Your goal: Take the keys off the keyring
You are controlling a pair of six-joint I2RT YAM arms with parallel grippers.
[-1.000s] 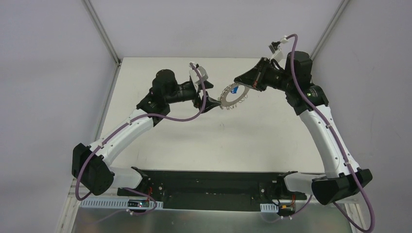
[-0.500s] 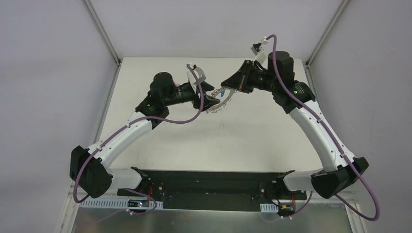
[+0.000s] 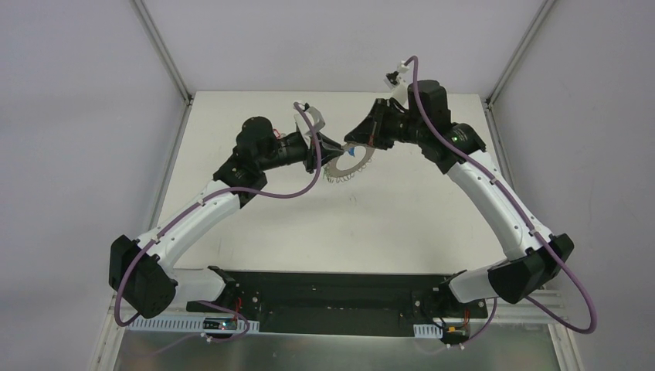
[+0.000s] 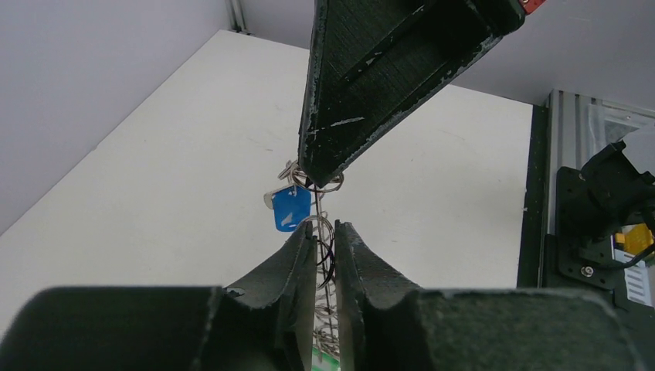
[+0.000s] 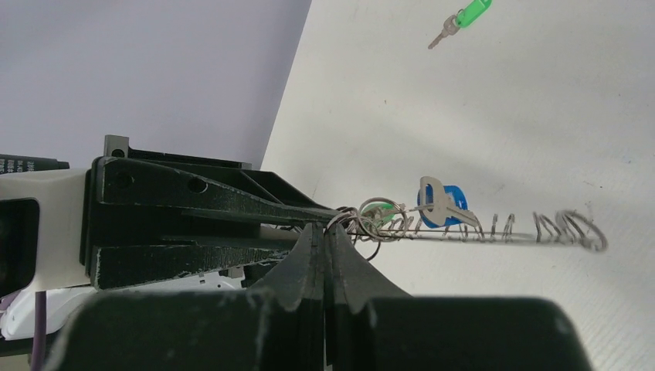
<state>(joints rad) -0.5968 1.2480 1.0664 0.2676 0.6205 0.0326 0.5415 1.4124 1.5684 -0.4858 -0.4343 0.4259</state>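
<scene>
We see the white surface (image 3: 386, 216) stretching back from the arm bases. Over its far half the two arms reach inward toward each other. The left arm (image 3: 201, 212) angles up and to the right, with its wrist turned level. The right arm (image 3: 494, 201) arches up and leans left, its wrist tipped down toward the other.

The left gripper (image 3: 327, 153) and the right gripper (image 3: 354, 145) meet tip to tip over the far middle of the surface. In the left wrist view the left gripper (image 4: 324, 230) has its fingers nearly together, pinching the thin edge of the keyring (image 3: 361, 162). The right gripper (image 5: 324, 232) is closed tight on the same rim just beside it.

We see the keyring held off the surface between them, tilted, and edge-on to both wrist cameras, with wire loops bristling along it.

A blue-tagged key (image 4: 291, 209) hangs from a loop right next to the two grips. A green-tagged key (image 5: 462, 21) lies loose on the surface, well apart from the keyring.
</scene>
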